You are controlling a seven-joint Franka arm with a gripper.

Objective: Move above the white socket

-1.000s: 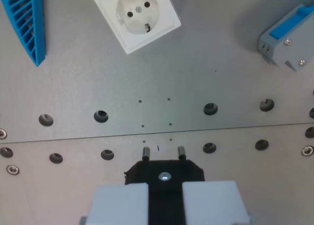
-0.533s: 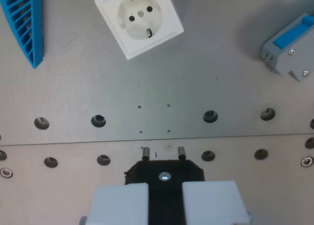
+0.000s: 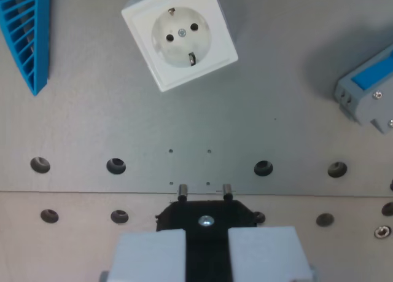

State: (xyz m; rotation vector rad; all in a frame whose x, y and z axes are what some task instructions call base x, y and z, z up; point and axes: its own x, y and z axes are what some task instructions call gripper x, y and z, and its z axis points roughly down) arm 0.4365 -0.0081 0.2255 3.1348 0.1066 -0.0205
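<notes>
Plainly, in the wrist view, the square white plastic socket (image 3: 180, 37) sits in the upper middle of the frame, turned a little askew, flat on the grey perforated metal plate (image 3: 276, 79); its round recessed face with two pin holes and a centre screw looks up at the camera; it lies well apart from the gripper (image 3: 206, 248) at the bottom centre. The gripper's two pale grey fingers (image 3: 150, 254) are clamped on a black two-pin plug (image 3: 206, 213), whose metal pins point toward the upper frame. A blue ribbed plastic part (image 3: 27, 33) occupies the upper left corner; a grey and blue terminal block (image 3: 368, 94) sits at the right edge. The socket looks a rigid, light, hard-shelled moulding, likely smooth and somewhat slippery; its straight side walls would give the surest hold, though this task seems to call only for hovering over it, pins lined up with its skewed holes.
</notes>
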